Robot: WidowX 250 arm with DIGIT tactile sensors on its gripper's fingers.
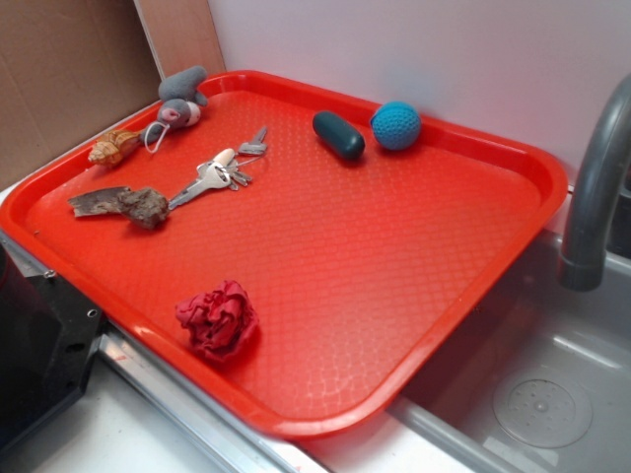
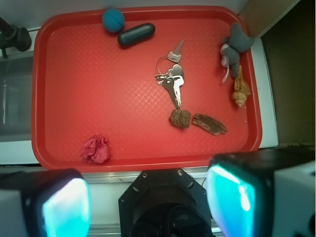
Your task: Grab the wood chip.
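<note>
The wood chip point(image 1: 97, 201) point(image 2: 209, 124) is a flat grey-brown sliver lying on the red tray point(image 1: 394, 256) point(image 2: 89, 89), near its left edge in the exterior view. One end touches a rough brown lump point(image 1: 148, 207) point(image 2: 180, 118). My gripper point(image 2: 150, 205) shows only in the wrist view. It hangs high above the scene, back over the robot base and off the tray's near rim. Its two cyan pads point(image 2: 66, 207) stand wide apart with nothing between them. The chip is far from the fingers and unobstructed.
Also on the tray are a bunch of keys point(image 1: 217, 175) point(image 2: 173, 81), a tan seashell point(image 1: 113, 147) point(image 2: 241, 89), a grey soft toy point(image 1: 180, 99), a dark capsule point(image 1: 338, 135), a blue ball point(image 1: 396, 125) and a crumpled red cloth point(image 1: 219, 320). A faucet point(image 1: 592, 197) and sink point(image 1: 542, 394) lie to the right.
</note>
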